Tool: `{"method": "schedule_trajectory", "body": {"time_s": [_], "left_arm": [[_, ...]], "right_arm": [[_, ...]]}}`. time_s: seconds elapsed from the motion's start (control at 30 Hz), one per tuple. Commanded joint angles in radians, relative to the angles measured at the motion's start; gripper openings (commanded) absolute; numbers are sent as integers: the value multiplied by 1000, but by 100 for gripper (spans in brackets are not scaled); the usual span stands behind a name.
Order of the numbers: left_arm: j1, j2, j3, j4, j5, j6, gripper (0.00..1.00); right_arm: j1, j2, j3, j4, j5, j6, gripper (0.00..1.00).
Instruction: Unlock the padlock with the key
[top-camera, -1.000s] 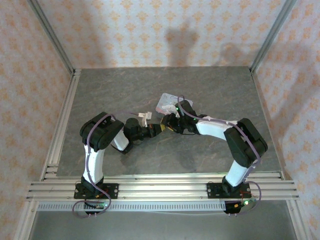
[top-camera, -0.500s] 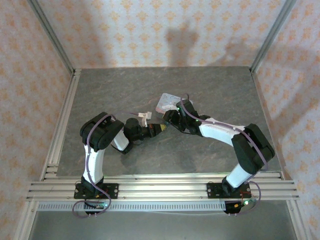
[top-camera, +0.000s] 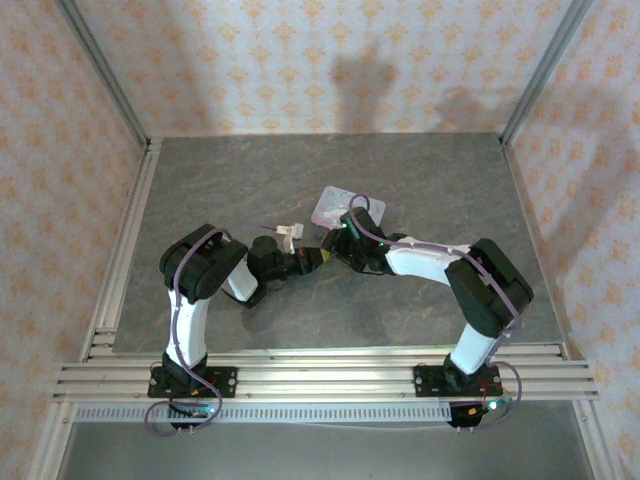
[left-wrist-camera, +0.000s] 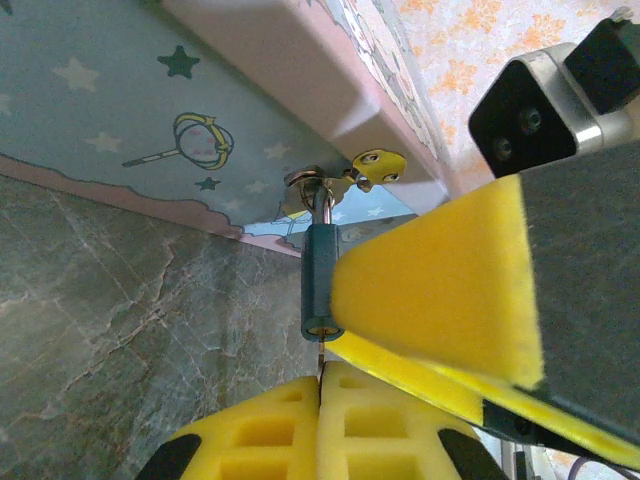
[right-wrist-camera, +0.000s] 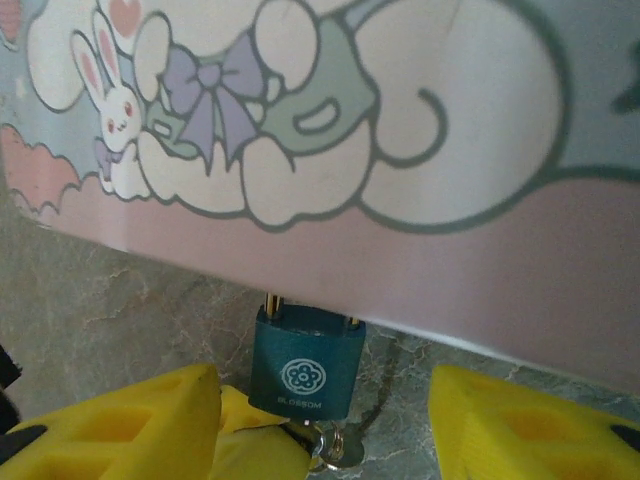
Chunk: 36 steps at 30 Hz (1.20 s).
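Observation:
The padlock (right-wrist-camera: 305, 365), a small teal body, hangs by its shackle from the hasp of the pastel tin (right-wrist-camera: 400, 250). In the left wrist view the padlock (left-wrist-camera: 320, 285) points its keyhole at my left gripper (left-wrist-camera: 322, 375). That gripper is shut on the key (left-wrist-camera: 322, 352), whose thin blade sits in the keyhole. My right gripper (right-wrist-camera: 320, 395) is open, one yellow finger on each side of the padlock and neither touching it. Both right fingers show beside the lock. From above, the left gripper (top-camera: 312, 260) and right gripper (top-camera: 336, 246) meet beside the tin (top-camera: 340, 206).
A key ring (right-wrist-camera: 338, 452) dangles under the padlock. A white connector piece (top-camera: 289, 235) rides on the left arm. The grey marbled table (top-camera: 420, 180) is bounded by aluminium rails at the left and front, and by patterned walls behind and to the sides.
The right arm has shifted slightly left, toward the tin and the left gripper, and its jaws stand a little wider. The left arm has not moved.

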Motion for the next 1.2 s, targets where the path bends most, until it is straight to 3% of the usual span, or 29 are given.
{"method": "schedule_trajectory", "body": {"time_s": [0.0,0.5,0.73,1.1,1.17], "left_arm": [[-12,9,-1,-93,-21,24,0],[-13,-25,-7,-148,-18,51,0],[-13,-27,-7,-154,-15,53,0],[-13,-40,-2,-165,-6,56,0],[-13,-42,0,-167,-7,55,0]], "right_arm": [[6,23,38,-12,37,22,55],[6,56,94,-62,86,0,53],[6,87,126,-86,88,-7,40],[3,91,136,-112,82,-11,1],[4,89,139,-118,79,-11,0]]}}
